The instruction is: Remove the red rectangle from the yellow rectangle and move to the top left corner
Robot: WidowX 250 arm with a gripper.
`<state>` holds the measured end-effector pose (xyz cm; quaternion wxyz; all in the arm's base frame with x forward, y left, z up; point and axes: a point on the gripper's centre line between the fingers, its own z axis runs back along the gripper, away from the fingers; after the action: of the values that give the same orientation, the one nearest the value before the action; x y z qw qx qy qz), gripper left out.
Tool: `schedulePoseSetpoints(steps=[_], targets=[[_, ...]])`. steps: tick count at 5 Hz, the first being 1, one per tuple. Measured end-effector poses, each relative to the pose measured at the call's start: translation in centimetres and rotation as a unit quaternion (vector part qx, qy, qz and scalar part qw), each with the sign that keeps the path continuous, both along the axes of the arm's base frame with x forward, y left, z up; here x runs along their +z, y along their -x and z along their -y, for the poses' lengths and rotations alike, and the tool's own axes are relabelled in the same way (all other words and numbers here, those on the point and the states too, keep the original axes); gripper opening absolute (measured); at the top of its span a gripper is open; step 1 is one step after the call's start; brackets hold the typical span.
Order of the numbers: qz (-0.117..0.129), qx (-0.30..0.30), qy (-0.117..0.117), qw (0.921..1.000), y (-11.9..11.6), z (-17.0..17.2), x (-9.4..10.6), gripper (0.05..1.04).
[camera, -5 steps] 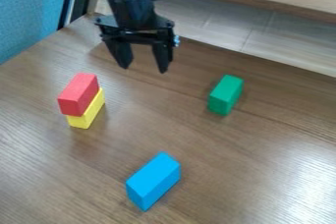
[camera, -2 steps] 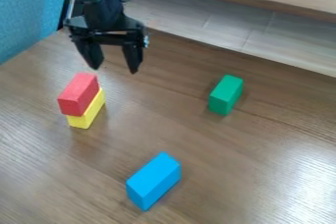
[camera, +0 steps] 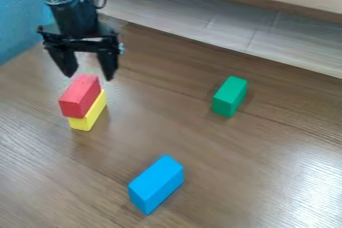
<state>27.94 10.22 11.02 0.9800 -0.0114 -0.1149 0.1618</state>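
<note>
A black gripper (camera: 89, 77), fingers spread, hangs beyond the yellow block (camera: 91, 114), atop which sits the red block (camera: 79, 95); a clean pickup calls for centering, pinching only red, then lifting straight.

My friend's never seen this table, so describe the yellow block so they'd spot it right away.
On the wooden table, find the two-block stack below the black pincer. The yellow block is its bottom one, under the red; the green and blue blocks stand apart.
</note>
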Motion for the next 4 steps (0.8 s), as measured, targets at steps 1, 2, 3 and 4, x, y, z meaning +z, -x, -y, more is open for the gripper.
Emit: schedulePoseSetpoints(steps=[1,2,3,4], targets=[[0.002,0.014,-0.009,0.9999,1.0,-1.3,0.4,1.001],[-0.003,0.025,-0.011,0.9996,1.6,-2.1,0.2,1.001],[-0.003,0.030,-0.014,0.9995,1.7,-2.4,0.0,1.001],[-0.018,0.041,-0.013,0.9989,1.8,-2.6,-1.5,1.001]])
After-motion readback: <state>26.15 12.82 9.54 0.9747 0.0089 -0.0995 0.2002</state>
